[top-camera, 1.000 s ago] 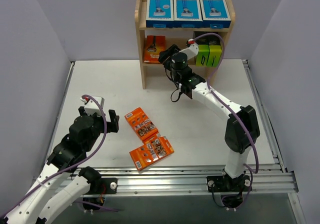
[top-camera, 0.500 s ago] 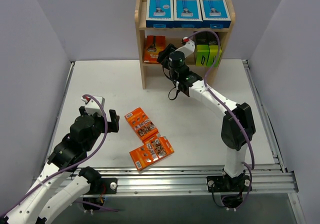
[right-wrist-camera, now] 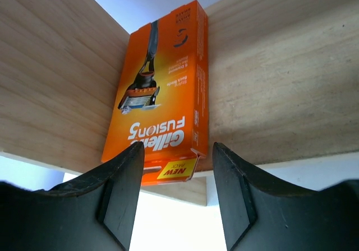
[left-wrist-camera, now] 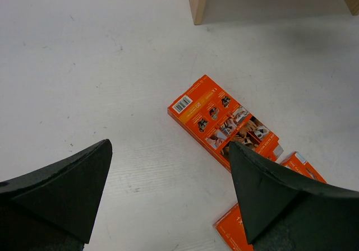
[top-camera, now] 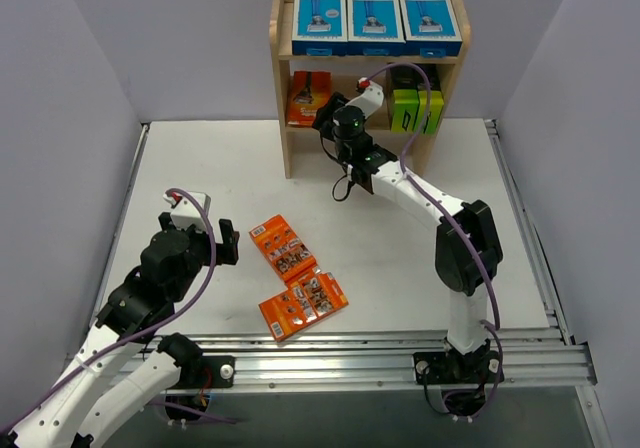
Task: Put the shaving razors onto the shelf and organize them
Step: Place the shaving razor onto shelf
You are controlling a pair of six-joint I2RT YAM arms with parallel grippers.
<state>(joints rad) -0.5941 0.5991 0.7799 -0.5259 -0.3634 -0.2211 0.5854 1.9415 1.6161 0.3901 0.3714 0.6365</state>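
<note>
one orange pack stands upright on the shelf; right hand half open, empty

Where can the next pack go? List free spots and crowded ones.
Top tier of the shelf is full: three blue boxes side by side. Middle tier has a gap between orange pack and green boxes, occupied by the right gripper. Table is bare left of the shelf, crowded around the loose orange packs.

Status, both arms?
Left fingers open, empty. Right fingers parted at orange pack on shelf middle tier, no grip seen. Two loose packs on table. Nothing blocking.
</note>
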